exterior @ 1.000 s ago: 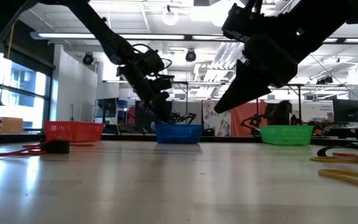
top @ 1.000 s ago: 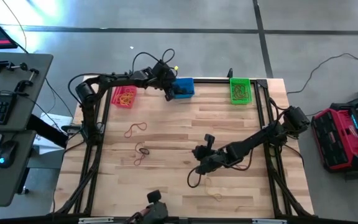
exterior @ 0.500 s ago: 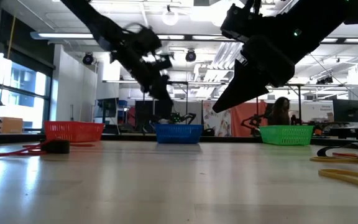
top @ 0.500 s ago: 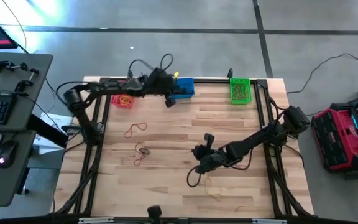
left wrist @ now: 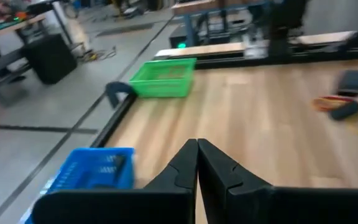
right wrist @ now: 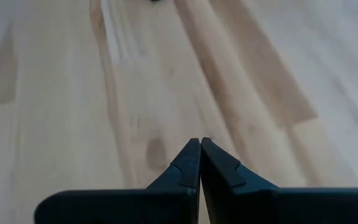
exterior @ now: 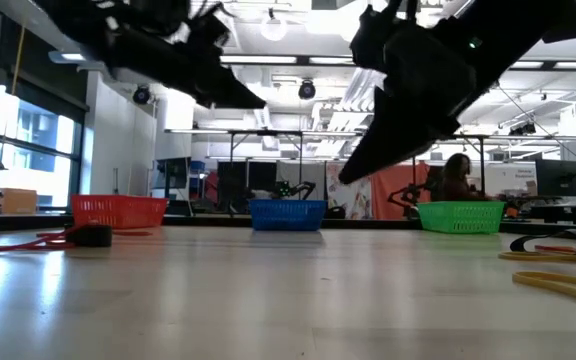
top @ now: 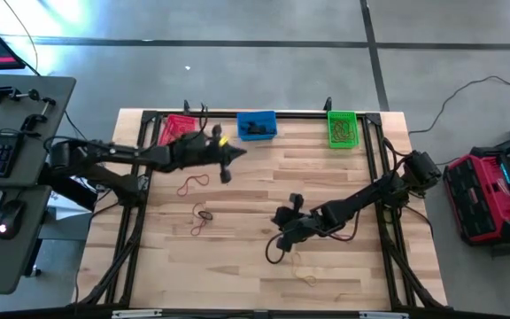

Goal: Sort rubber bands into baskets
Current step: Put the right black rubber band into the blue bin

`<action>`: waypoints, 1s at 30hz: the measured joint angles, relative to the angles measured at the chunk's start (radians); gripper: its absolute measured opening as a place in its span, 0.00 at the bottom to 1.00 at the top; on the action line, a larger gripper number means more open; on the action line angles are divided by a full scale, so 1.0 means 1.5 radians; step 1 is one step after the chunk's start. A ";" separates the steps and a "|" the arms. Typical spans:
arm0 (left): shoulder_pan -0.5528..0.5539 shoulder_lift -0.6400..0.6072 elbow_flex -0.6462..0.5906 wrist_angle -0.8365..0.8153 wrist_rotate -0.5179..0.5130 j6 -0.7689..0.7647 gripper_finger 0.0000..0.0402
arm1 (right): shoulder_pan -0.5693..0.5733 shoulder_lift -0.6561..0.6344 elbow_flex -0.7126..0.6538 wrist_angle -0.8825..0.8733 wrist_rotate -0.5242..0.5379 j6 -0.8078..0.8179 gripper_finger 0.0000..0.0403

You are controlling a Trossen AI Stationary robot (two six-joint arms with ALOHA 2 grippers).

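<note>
— Along the far edge of the surface, what stands there?

— Three small rectangular mesh plastic baskets in a row: the red-pink basket, the blue basket with something dark inside, and the green basket with thin loops in it. The surface itself is pale wooden planks inside a black metal frame.

— And the rubber bands?

— Thin loops lie loose on the wood: a red-orange band near the left arm, a small tangle of bands below it, and a thin yellow-tan band near the front edge. From table height, a flat yellow-tan loop and a thick black one lie at the right, a short black piece on red strands at the left.

— Where are the jaws?

— The left gripper hangs above the wood in front of the red-pink and blue baskets, jaws pressed together with nothing between them. The right gripper sits low over the middle of the wood, its dark pointed jaws likewise closed and empty.
</note>
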 joint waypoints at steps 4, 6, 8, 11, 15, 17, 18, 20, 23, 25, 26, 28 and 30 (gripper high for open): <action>-0.068 -0.034 -0.046 0.030 -0.047 -0.010 0.00 | 0.004 -0.002 0.010 -0.067 -0.044 0.062 0.00; -0.100 -0.038 -0.067 0.056 -0.078 -0.013 0.00 | 0.013 -0.002 0.035 -0.153 -0.053 0.115 0.00; -0.127 -0.038 -0.084 0.080 -0.098 -0.024 0.00 | 0.025 -0.002 0.063 -0.258 -0.053 0.172 0.00; -0.164 -0.036 -0.108 0.127 -0.116 -0.043 0.00 | 0.043 -0.002 0.101 -0.407 -0.053 0.259 0.00; -0.205 -0.035 -0.129 0.157 -0.143 -0.049 0.00 | 0.057 -0.003 0.128 -0.561 -0.092 0.376 0.00; -0.220 -0.035 -0.133 0.159 -0.160 -0.049 0.00 | 0.058 -0.003 0.126 -0.608 -0.122 0.422 0.00; -0.226 -0.035 -0.135 0.159 -0.166 -0.049 0.00 | 0.058 -0.003 0.122 -0.624 -0.132 0.443 0.00; -0.235 -0.035 -0.137 0.158 -0.174 -0.050 0.00 | 0.055 -0.003 0.112 -0.649 -0.156 0.475 0.00; -0.246 -0.035 -0.137 0.159 -0.174 -0.050 0.00 | 0.052 -0.003 0.104 -0.657 -0.180 0.493 0.00; -0.252 -0.035 -0.137 0.158 -0.174 -0.050 0.00 | 0.051 -0.003 0.103 -0.656 -0.185 0.493 0.00; -0.254 -0.035 -0.137 0.158 -0.174 -0.050 0.00 | 0.051 -0.003 0.103 -0.653 -0.190 0.493 0.00; -0.256 -0.035 -0.137 0.159 -0.175 -0.050 0.00 | 0.051 -0.003 0.103 -0.649 -0.198 0.500 0.01; -0.256 -0.035 -0.137 0.158 -0.174 -0.050 0.00 | 0.051 -0.003 0.104 -0.647 -0.211 0.510 0.04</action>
